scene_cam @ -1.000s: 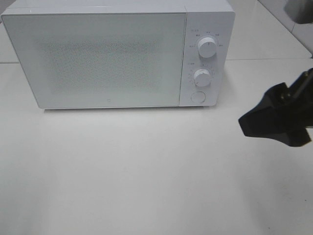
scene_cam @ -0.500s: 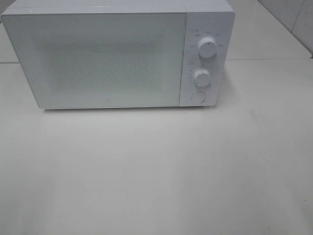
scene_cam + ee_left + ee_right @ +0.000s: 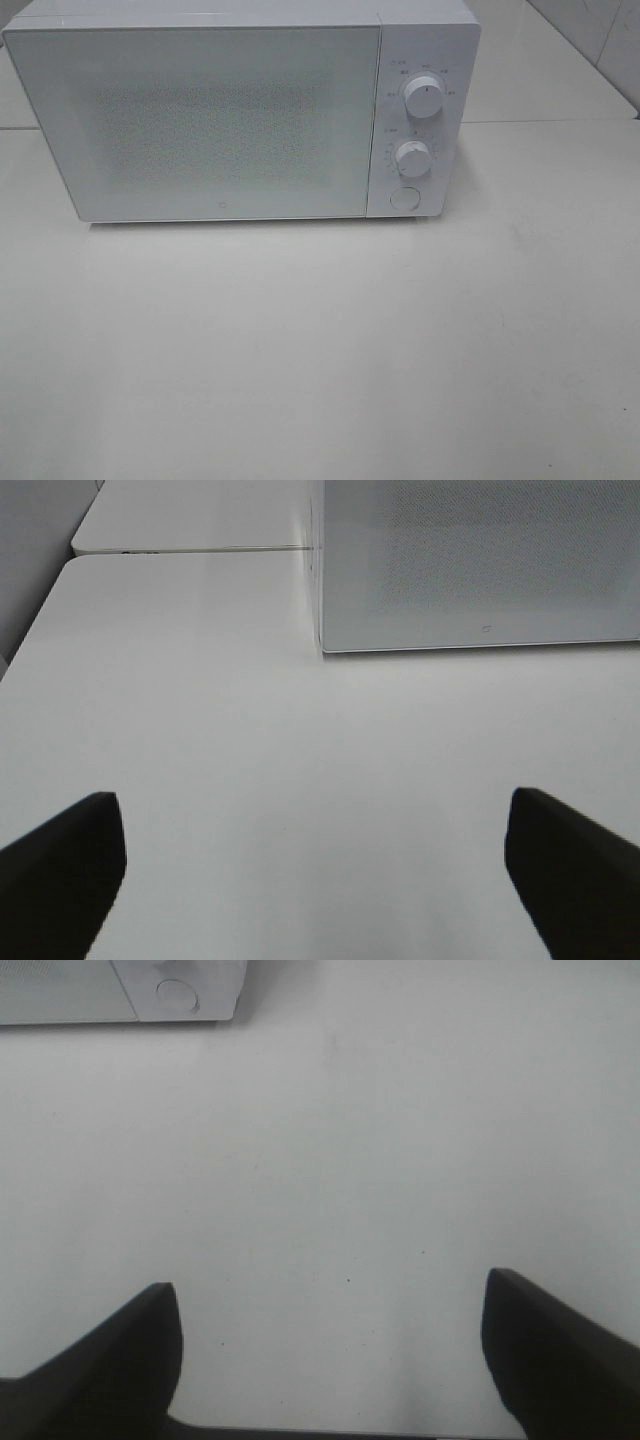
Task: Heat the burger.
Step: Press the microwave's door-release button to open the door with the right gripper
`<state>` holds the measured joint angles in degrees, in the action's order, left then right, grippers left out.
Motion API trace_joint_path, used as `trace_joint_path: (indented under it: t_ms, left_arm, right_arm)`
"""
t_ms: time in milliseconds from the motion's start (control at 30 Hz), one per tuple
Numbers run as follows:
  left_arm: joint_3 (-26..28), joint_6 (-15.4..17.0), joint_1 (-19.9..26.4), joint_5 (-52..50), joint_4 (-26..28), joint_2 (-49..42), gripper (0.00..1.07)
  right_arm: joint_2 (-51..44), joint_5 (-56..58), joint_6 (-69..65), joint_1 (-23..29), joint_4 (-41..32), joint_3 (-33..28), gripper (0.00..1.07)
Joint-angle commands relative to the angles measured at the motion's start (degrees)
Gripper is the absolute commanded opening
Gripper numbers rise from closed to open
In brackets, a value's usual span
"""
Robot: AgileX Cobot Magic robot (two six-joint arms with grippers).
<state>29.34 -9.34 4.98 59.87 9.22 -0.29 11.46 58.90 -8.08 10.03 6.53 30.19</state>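
Observation:
The burger is out of view in every frame. A white microwave (image 3: 240, 110) stands at the back of the table with its door shut; its corner shows in the left wrist view (image 3: 480, 565) and the right wrist view (image 3: 120, 990). My left gripper (image 3: 315, 880) is open over bare table in front of the microwave's left end, nothing between its fingers. My right gripper (image 3: 330, 1355) is open over bare table near the microwave's right front corner, also empty. Neither arm shows in the exterior high view.
The microwave's panel carries two round knobs (image 3: 423, 97) (image 3: 412, 158) and a round button (image 3: 404, 198), which also shows as the button (image 3: 177, 995). White table (image 3: 320, 350) spreads in front; a seam and second table surface (image 3: 190, 515) lie beyond the left side.
The right arm's black gripper, seen at the right edge of the exterior high view one second ago, has withdrawn out of that view. The microwave has not moved.

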Motion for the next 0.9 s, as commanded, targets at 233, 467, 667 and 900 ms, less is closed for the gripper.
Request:
trace_joint_path:
  t_ms: [233,467,667,900]
  left_arm:
    - [-0.23,0.23,0.11,-0.06,0.11,-1.15,0.98]
    - [-0.23,0.23,0.11,-0.06,0.06,-1.09,0.98]
    - [-0.23,0.23,0.11,-0.06,0.06,-1.09,0.98]
    - [-0.23,0.23,0.11,-0.06,0.06,-1.09,0.98]
  right_arm:
    - [-12.38,-1.43,2.81,-4.13,-0.74,-1.38,0.76]
    - [-13.18,-1.43,2.52,-4.13,-0.74,-1.38,0.76]
    - [-13.18,-1.43,2.52,-4.13,-0.74,-1.38,0.76]
    - [-13.18,-1.43,2.52,-4.13,-0.74,-1.38,0.76]
